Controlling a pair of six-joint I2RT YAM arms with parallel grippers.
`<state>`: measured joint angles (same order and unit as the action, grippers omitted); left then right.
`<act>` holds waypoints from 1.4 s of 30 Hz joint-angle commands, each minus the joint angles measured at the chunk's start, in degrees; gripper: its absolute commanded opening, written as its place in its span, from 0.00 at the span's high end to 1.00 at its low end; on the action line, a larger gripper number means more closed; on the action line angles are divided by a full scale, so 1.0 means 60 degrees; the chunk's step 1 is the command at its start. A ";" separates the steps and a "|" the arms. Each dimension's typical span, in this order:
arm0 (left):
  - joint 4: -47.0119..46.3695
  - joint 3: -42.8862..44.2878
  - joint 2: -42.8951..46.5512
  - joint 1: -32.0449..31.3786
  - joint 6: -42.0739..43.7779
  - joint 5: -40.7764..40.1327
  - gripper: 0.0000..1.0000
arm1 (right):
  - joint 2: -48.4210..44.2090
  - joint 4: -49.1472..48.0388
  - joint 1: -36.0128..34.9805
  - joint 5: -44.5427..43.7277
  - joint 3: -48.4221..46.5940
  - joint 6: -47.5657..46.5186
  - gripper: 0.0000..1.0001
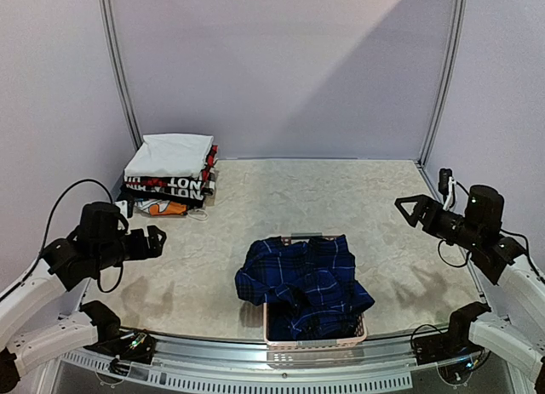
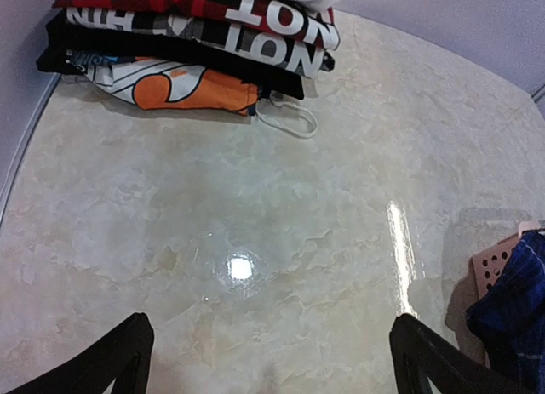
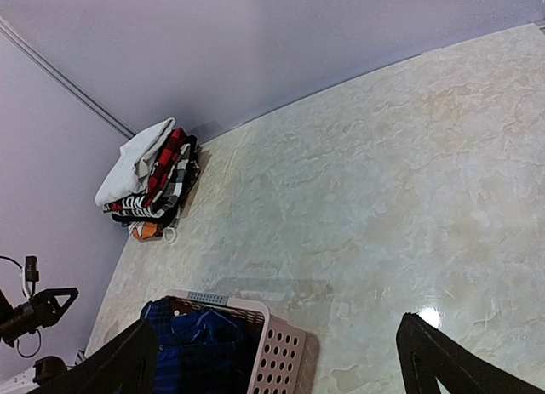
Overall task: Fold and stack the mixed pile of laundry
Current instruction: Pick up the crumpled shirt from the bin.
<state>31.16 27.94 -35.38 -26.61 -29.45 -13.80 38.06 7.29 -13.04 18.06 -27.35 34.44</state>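
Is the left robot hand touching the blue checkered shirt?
Apart. The top view shows the left gripper open, with bare table between it and the plaid shirt.

The plaid shirt is dark blue crossed by thin white lines, and the basket beneath it is pale pink, its walls punched with a lattice of holes. The table is beige with creamy marbled veining, and the walls are pale lilac. The folded stack runs white on top, then red and black layers with bold white lettering, down to an orange-and-white piece; my left gripper and right gripper are black, on white arms.
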 commanded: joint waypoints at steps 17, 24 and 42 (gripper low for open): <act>-0.1096 0.0849 -0.1682 -0.2762 0.0111 0.0189 0.07 | 0.1480 0.2536 -0.2453 -0.1368 -0.1747 0.0516 0.01; -0.2018 0.1348 -0.2994 -0.4191 0.0582 0.0567 0.07 | 0.2003 0.3311 -0.4404 -0.2057 -0.2154 0.0530 0.01; -0.4258 0.2186 -0.6522 -0.5543 0.0512 0.2592 0.34 | 0.3071 0.3066 -0.6014 -0.2192 -0.2347 0.0396 0.01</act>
<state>8.40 39.62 -72.27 -58.85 -26.35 -1.45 55.83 25.87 -48.64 5.85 -40.69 37.17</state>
